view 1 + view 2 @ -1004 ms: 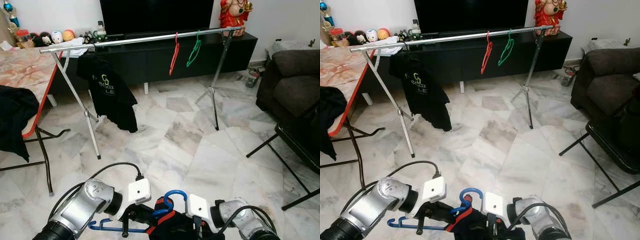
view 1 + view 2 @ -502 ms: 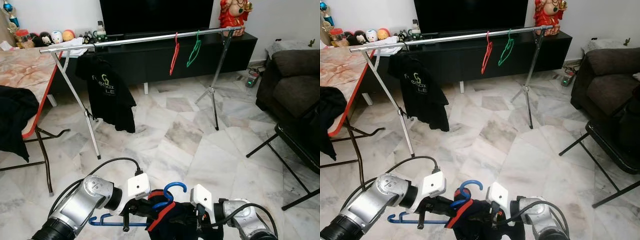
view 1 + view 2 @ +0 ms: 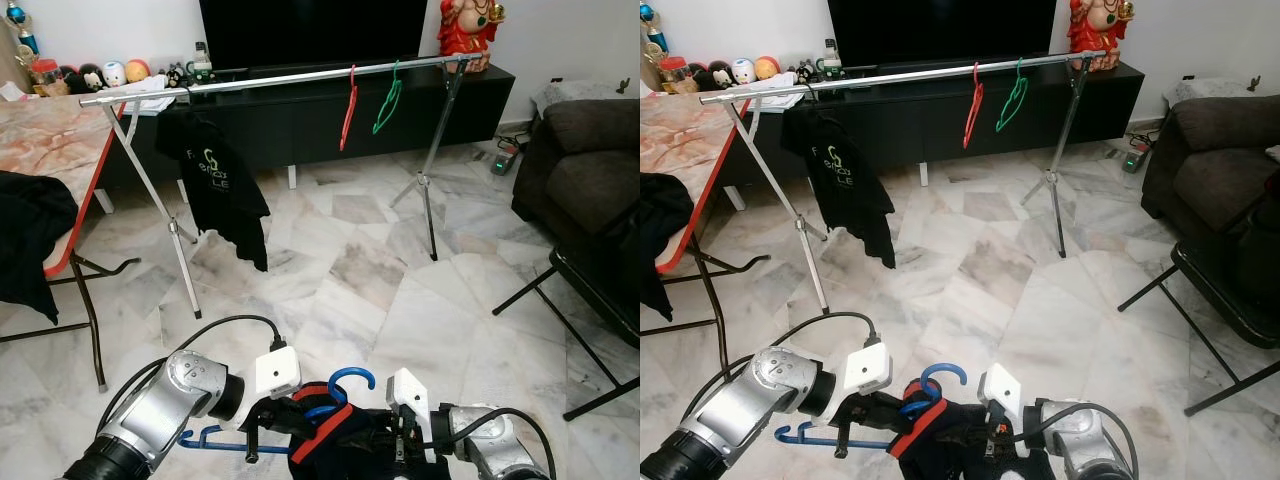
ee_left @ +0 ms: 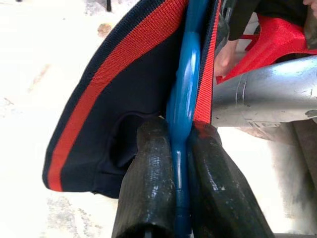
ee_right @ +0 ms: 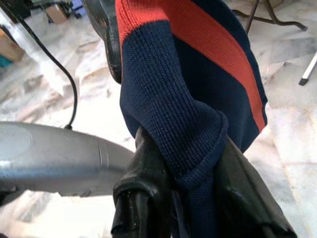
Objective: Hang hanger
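Note:
Low in front of me a blue hanger (image 3: 330, 395) carries a navy garment with a red stripe (image 3: 345, 445). My left gripper (image 4: 181, 188) is shut on the hanger's blue stem, just under the hook. My right gripper (image 5: 185, 191) is shut on a fold of the navy garment (image 5: 193, 94). Ahead stands a silver clothes rail (image 3: 270, 80). On it hang a black T-shirt (image 3: 222, 185), a red hanger (image 3: 347, 108) and a green hanger (image 3: 387, 100).
A black TV cabinet (image 3: 320, 110) stands behind the rail. To the left is an orange-edged folding table (image 3: 55, 150) with dark cloth draped over it. A brown sofa (image 3: 585, 160) and a black folding frame (image 3: 590, 290) are on the right. Marble floor lies between me and the rail.
My right gripper has turned a little, staying nearly in place. The black T-shirt on the rail has swung slightly.

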### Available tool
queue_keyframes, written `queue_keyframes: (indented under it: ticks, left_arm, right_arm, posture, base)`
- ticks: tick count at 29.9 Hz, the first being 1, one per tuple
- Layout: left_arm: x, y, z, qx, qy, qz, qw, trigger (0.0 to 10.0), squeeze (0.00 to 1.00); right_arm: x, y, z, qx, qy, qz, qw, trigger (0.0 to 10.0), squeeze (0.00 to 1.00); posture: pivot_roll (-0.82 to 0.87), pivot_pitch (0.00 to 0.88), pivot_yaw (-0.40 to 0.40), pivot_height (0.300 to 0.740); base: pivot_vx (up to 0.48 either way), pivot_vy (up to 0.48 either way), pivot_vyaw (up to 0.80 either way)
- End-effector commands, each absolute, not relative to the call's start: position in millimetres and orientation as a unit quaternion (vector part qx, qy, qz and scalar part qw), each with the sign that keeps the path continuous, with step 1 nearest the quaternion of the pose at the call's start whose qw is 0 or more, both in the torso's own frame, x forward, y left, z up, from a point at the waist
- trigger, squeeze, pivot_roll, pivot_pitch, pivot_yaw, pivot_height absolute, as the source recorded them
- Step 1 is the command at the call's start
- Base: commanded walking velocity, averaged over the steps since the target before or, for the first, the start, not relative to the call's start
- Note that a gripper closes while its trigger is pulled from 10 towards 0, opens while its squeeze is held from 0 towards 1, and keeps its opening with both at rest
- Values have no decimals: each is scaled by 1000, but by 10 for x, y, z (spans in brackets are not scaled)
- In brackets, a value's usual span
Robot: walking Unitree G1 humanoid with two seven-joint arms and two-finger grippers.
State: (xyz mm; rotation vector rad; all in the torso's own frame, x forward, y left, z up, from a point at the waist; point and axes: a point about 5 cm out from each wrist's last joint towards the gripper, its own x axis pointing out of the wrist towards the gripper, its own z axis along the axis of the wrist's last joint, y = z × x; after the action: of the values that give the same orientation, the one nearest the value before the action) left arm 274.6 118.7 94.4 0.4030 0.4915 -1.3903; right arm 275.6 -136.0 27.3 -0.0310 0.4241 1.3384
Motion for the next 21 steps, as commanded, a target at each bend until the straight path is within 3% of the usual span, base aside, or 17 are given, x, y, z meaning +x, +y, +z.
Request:
queue_keyframes:
  ticks: [1, 4, 5, 7, 8, 9, 10, 12, 13, 14, 15, 21]
  left_arm:
    - [2696, 1185, 862, 161, 241, -625, 725, 0, 0]
    - [2685, 1194, 857, 160, 242, -626, 724, 0, 0]
    - [2681, 1197, 858, 161, 243, -627, 723, 0, 0]
    - [2680, 1198, 861, 162, 243, -628, 722, 0, 0]
    - [2684, 1197, 864, 162, 243, -628, 722, 0, 0]
    - [2687, 1197, 865, 162, 243, -628, 722, 0, 0]
    - [2689, 1195, 870, 162, 242, -628, 722, 0, 0]
    - [2690, 1195, 876, 163, 242, -628, 721, 0, 0]
    - [2686, 1194, 879, 163, 242, -629, 720, 0, 0]
    - [2684, 1192, 879, 163, 241, -630, 720, 0, 0]
    - [2683, 1191, 879, 163, 241, -630, 720, 0, 0]
    - [2689, 1202, 888, 163, 242, -630, 720, 0, 0]
  right_arm:
    - [2938, -1285, 509, 52, 97, 576, 810, 0, 0]
    - [2912, -1275, 483, 53, 97, 574, 811, 0, 0]
    - [2889, -1271, 452, 49, 103, 572, 812, 9882, 0]
    - [2870, -1270, 427, 48, 107, 572, 812, 10000, 0]
    - [2865, -1270, 420, 52, 108, 571, 812, 10000, 851]
    - [2863, -1271, 418, 54, 108, 570, 813, 10000, 851]
    - [2860, -1272, 418, 60, 107, 569, 813, 10000, 1000]
    - [2869, -1276, 433, 65, 96, 560, 820, 10000, 1000]
    - [2883, -1281, 451, 71, 87, 553, 826, 10000, 706]
    - [2892, -1285, 461, 74, 83, 549, 828, 10000, 157]
    - [2903, -1289, 474, 78, 79, 545, 831, 10000, 0]
    - [2922, -1285, 493, 86, 70, 534, 838, 10000, 0]
  posture:
    - [47, 99, 26, 740]
    - [44, 100, 31, 740]
    - [44, 101, 39, 740]
    - [45, 102, 40, 740]
    - [47, 102, 41, 740]
    - [47, 102, 41, 740]
    - [47, 104, 46, 740]
    - [45, 106, 50, 740]
    - [43, 107, 55, 740]
    - [44, 107, 57, 740]
    - [44, 106, 57, 740]
    - [48, 102, 64, 740]
  base:
    - [0, 0, 0]
    - [0, 0, 0]
    - [0, 0, 0]
    - [0, 0, 0]
    - [0, 0, 0]
    - [0, 0, 0]
    - [0, 0, 0]
    - [0, 0, 0]
    - [0, 0, 0]
    - [0, 0, 0]
    - [0, 0, 0]
    - [0, 0, 0]
